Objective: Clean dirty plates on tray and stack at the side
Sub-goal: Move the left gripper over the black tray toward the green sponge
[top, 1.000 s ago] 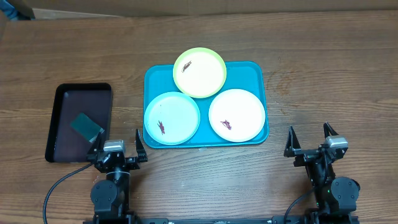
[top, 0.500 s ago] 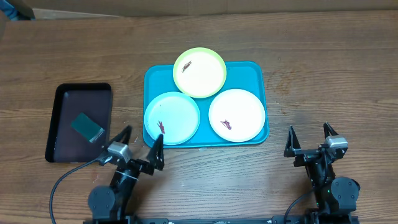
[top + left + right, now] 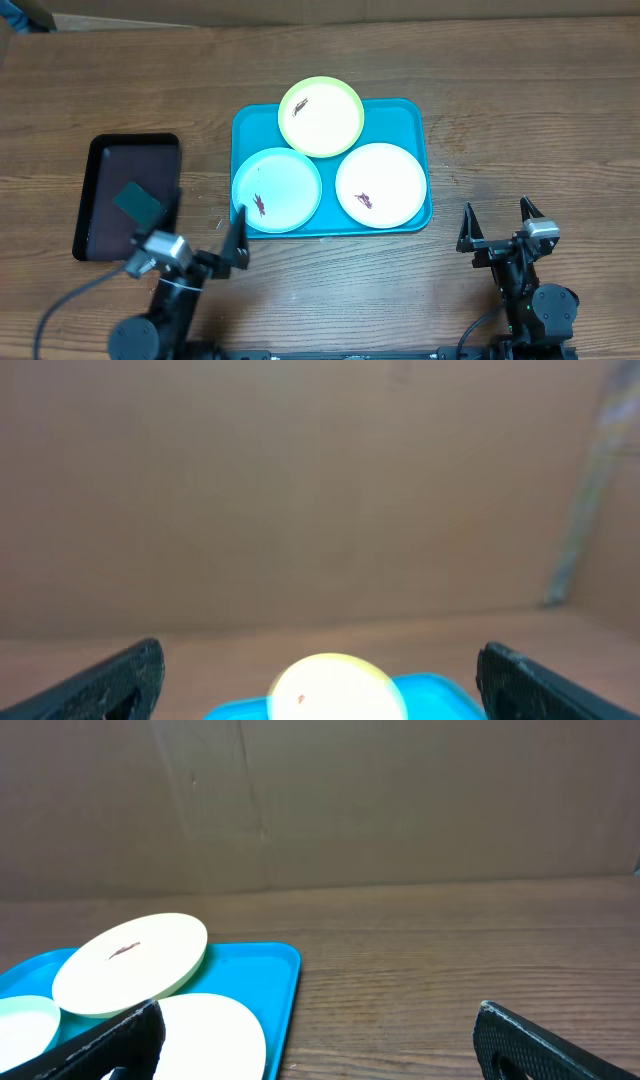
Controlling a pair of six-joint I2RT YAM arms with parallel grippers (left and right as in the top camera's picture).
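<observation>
tray (image 3: 402,120) mid-table, long axis left-right, turquoise, rounded corners. Three round plates on it in a triangle: yellow-green plate (image 3: 321,117) overhangs far rim, edge meets mint plate (image 3: 277,190) near-left and white plate (image 3: 381,185) near-right. Each has a small dark smear. Bare wood right of tray; black tray (image 3: 100,190) (dark green block (image 3: 137,201) inside) on left. Jaws: left gripper (image 3: 206,218) spread wide, empty, by tray's near-left corner; right gripper (image 3: 495,210) likewise, off tray's near-right corner.

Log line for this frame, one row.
state: nothing grasped | left gripper: open, empty | right gripper: open, empty | yellow-green round plastic plate, mint-blue plate, white plate: smeared, on turquoise rectangular plastic tray | stacked aside: none
</observation>
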